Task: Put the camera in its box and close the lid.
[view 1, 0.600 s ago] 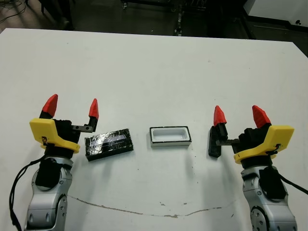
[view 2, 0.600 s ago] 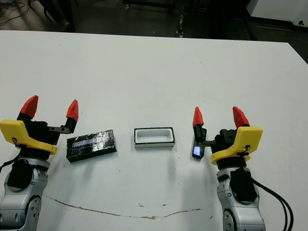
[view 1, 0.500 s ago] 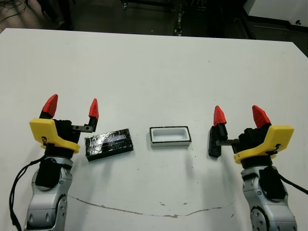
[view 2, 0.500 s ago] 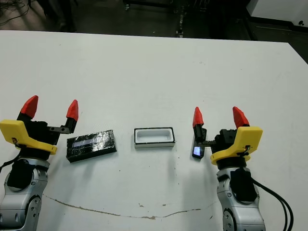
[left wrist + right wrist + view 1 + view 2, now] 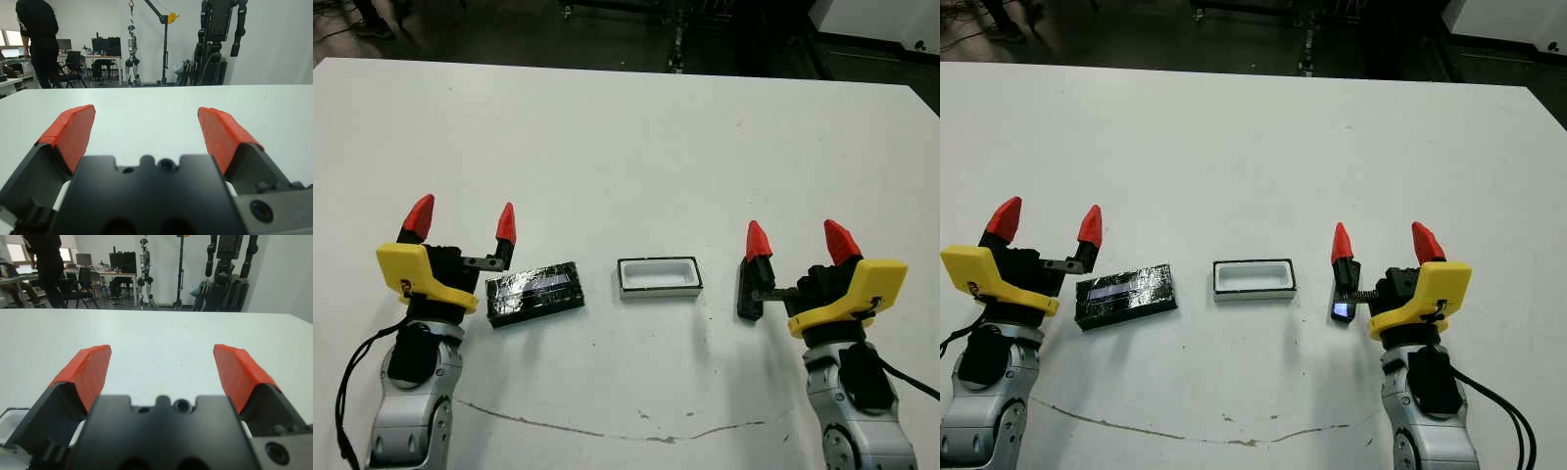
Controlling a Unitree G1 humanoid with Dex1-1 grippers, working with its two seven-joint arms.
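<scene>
- the white table [image 5: 626,137] carries three task things in a row, nearer its front edge than its far edge.
- the box [image 5: 659,277] sits about midway between the table's left and right edges, open side up, its white inside bare and its thin black rim showing all round.
- the lid [image 5: 535,293] lies flat toward the left edge, apart from the box, a little skewed, glossy face up with a pale strip along it.
- the camera [image 5: 748,291] lies on the table toward the right edge, apart from the box, its length running from front to far edge; in the right eye view a small bluish patch shows at its near end.
- the left gripper [image 5: 462,217] hangs above the table near the left edge, fingers spread wide with nothing between them; its inner finger is just beside the lid's left end, and contact cannot be told.
- the right gripper [image 5: 800,241] hangs near the right edge, fingers also spread wide and empty; its inner finger stands right over the camera, and whether it touches cannot be told.
- a thin dark crack line [image 5: 607,431] runs along the table close to the front edge.
- in the left wrist view a person [image 5: 36,44] in dark clothes stands beyond the far edge, among desks and chairs.
</scene>
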